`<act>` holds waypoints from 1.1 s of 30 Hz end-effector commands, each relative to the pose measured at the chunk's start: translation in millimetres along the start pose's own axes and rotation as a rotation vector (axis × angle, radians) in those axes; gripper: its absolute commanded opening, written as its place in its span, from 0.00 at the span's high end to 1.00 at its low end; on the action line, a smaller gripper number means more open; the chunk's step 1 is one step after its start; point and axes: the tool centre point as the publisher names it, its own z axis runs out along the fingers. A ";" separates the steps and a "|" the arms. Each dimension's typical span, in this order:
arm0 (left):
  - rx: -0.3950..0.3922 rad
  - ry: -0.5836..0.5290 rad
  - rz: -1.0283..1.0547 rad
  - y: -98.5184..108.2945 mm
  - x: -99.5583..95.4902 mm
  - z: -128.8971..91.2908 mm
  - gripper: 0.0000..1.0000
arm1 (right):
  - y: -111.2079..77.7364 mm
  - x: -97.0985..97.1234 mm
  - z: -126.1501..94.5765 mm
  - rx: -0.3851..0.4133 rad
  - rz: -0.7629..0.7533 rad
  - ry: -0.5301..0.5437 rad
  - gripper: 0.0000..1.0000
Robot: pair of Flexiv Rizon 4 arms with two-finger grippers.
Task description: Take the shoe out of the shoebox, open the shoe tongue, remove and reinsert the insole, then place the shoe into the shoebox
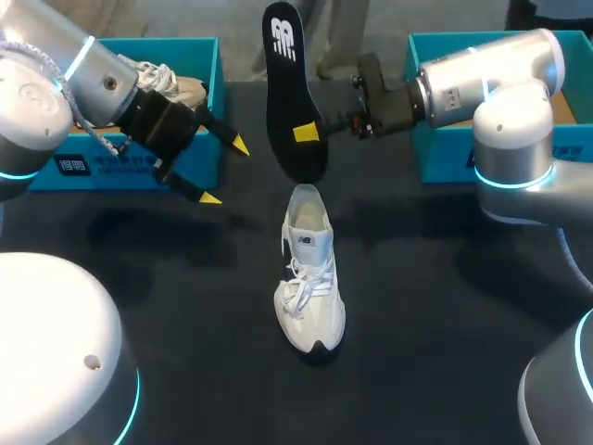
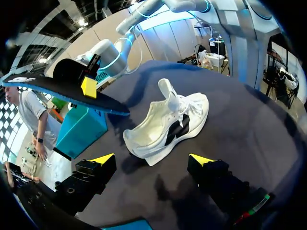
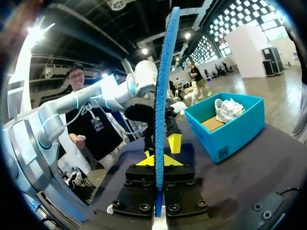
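A white shoe [image 1: 310,278] [image 2: 168,122] lies on the dark table, heel toward the far side. Above its heel hangs the black insole [image 1: 295,93] [image 2: 62,88], upright, blue-edged in the right wrist view [image 3: 163,96]. My right gripper [image 1: 308,133] [image 3: 156,160] is shut on the insole's lower part. To the left of the shoe and insole, my left gripper [image 1: 224,171] [image 2: 152,160] stands open and holds nothing. In its wrist view the shoe lies just ahead of its fingers.
A teal shoebox [image 1: 206,56] [image 3: 230,129] at the back left holds a second white shoe [image 1: 171,83] [image 3: 228,109]. Another teal box [image 1: 435,148] stands at the back right, behind my right arm. Bare table [image 1: 445,315] lies around the shoe.
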 end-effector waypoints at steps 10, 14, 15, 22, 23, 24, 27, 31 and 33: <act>0.042 -0.102 0.043 21.0 13.1 27.0 0.00 | -23.0 -4.5 2.3 -0.002 0.027 0.010 1.00; 0.046 -0.094 0.054 22.9 14.9 32.9 0.00 | -27.2 -5.1 0.1 0.006 0.039 0.013 1.00; 0.050 -0.091 0.062 23.3 14.9 35.0 0.00 | -29.1 -5.9 -1.1 0.009 0.044 0.015 1.00; 0.053 -0.082 0.086 25.0 14.5 39.3 0.00 | -31.2 -7.1 -3.1 0.014 0.057 0.011 1.00; 0.053 -0.082 0.086 25.0 14.5 39.3 0.00 | -31.2 -7.1 -3.1 0.014 0.057 0.011 1.00; 0.053 -0.082 0.086 25.0 14.5 39.3 0.00 | -31.2 -7.1 -3.1 0.014 0.057 0.011 1.00; 0.053 -0.082 0.086 25.0 14.5 39.3 0.00 | -31.2 -7.1 -3.1 0.014 0.057 0.011 1.00; 0.053 -0.082 0.086 25.0 14.5 39.3 0.00 | -31.2 -7.1 -3.1 0.014 0.057 0.011 1.00; 0.053 -0.082 0.086 25.0 14.5 39.3 0.00 | -31.2 -7.1 -3.1 0.014 0.057 0.011 1.00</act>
